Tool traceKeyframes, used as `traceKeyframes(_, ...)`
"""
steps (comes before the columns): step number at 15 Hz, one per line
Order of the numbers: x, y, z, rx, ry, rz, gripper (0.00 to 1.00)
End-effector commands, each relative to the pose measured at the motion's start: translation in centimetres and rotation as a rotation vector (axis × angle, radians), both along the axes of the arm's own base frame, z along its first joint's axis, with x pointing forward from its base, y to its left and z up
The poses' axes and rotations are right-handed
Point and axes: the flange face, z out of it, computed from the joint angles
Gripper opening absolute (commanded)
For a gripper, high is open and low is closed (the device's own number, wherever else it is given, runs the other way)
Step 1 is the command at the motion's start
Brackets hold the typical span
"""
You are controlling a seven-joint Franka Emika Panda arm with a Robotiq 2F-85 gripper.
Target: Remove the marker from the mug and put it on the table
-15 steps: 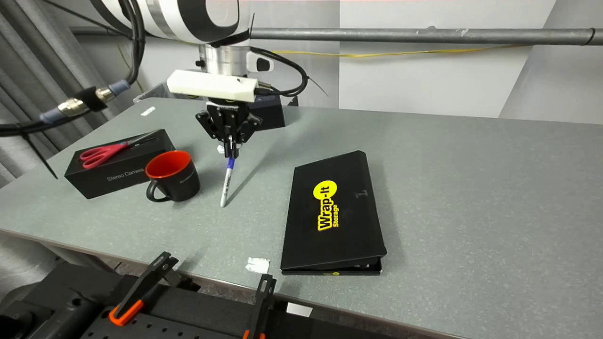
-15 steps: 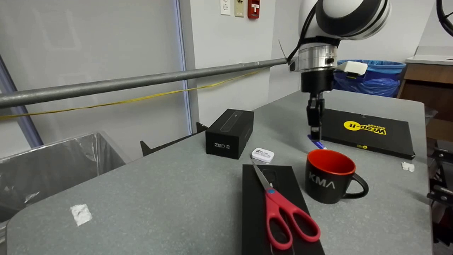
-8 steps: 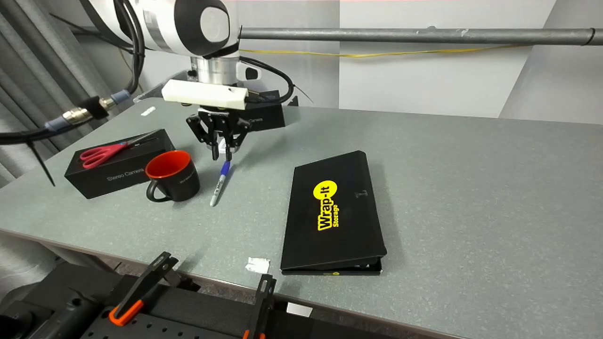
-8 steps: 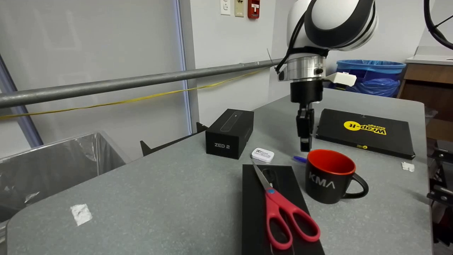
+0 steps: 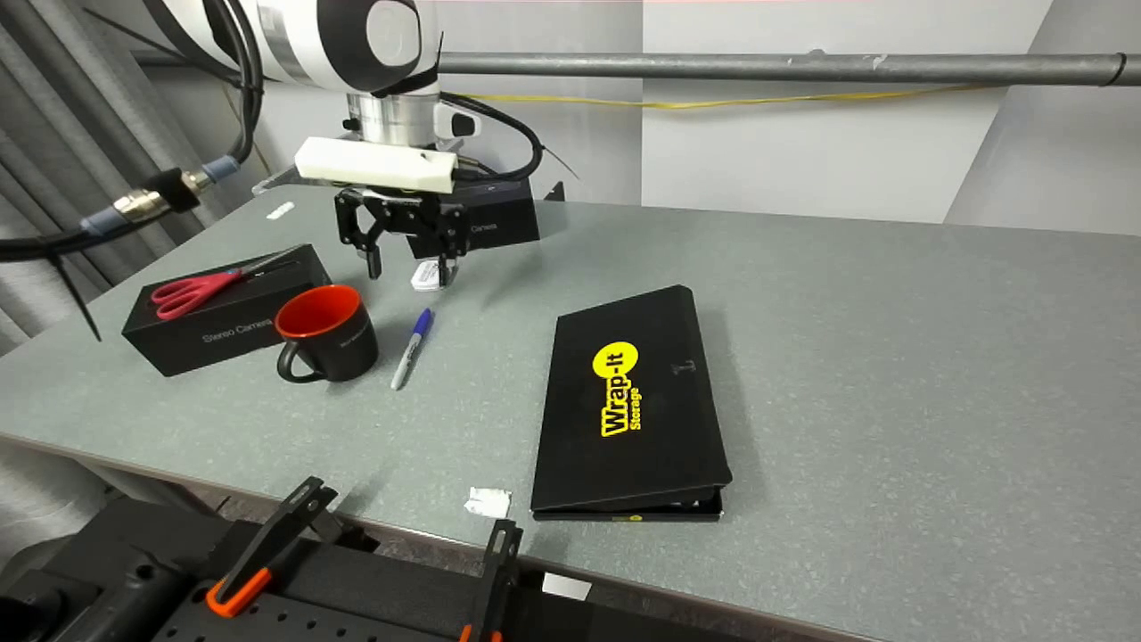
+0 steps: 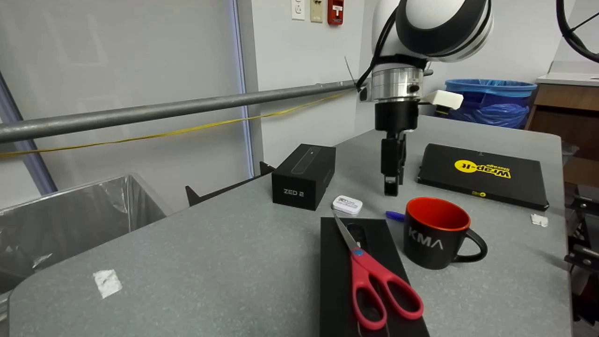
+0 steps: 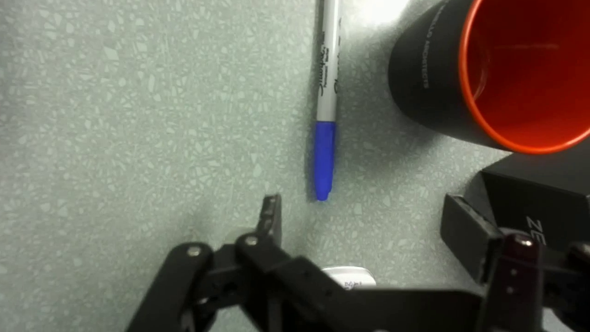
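Gripper (image 5: 408, 279) above the table (image 5: 847, 374), jaws spread wide, near one end of the marker (image 5: 412, 349). Marker lies flat on the table between mug (image 5: 349, 352) and Wrap-It box (image 5: 633, 473), closer to the mug but apart from it (in an exterior view only some of the blue cap (image 6: 395, 216) shows past the mug). Mug upright; black box (image 6: 336, 281) with scissors (image 6: 368, 266) on top just beside it, white tin (image 6: 347, 205) near the gripper.
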Motion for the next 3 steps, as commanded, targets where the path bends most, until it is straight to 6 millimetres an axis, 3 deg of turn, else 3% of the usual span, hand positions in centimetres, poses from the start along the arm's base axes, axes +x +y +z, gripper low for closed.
traceKeyframes(1, 0.15, 0.18, 0.14, 0.002, -0.001, 0.001, 0.99)
traceKeyframes(3, 0.28, 0.33, 0.28, 0.004, -0.005, 0.002, 1.00)
